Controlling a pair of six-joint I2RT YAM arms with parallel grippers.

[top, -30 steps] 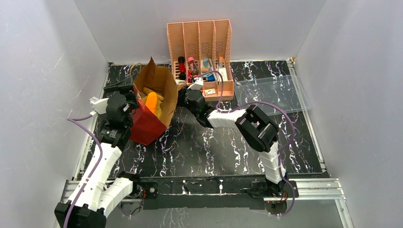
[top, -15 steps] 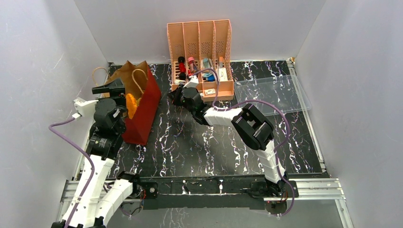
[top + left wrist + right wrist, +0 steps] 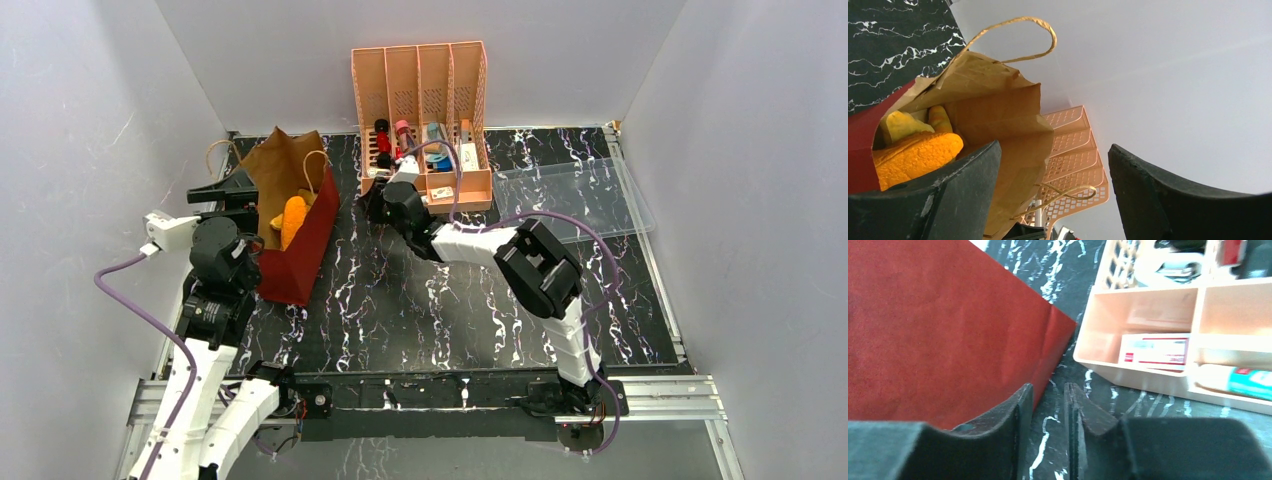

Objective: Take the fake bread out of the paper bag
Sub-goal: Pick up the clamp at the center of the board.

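Note:
The paper bag [image 3: 300,255], brown on top and red below, leans at the left of the table with its mouth up and toward the back. An orange piece of fake bread [image 3: 293,220] shows in the mouth. My left gripper [image 3: 222,192] is open just left of the bag's rim. In the left wrist view its gripper [image 3: 1054,147] frames the bag's brown wall [image 3: 998,100] and a loop handle, with the orange bread [image 3: 913,155] and a yellow piece [image 3: 900,125] beside the left finger. My right gripper [image 3: 368,205] hangs right of the bag, and in its wrist view the gripper [image 3: 1048,386] is slightly open and empty beside the red side [image 3: 923,325].
A pink slotted organizer [image 3: 420,80] with small bottles and boxes stands at the back centre, close behind the right gripper; its front bins [image 3: 1148,305] hold a white box. A clear plastic tray [image 3: 580,200] lies at the back right. White walls enclose the table.
The bag swung from leaning toward the centre to leaning at the left, and the left arm moved left with it. The right gripper stayed by the organizer and its jaws parted a little.

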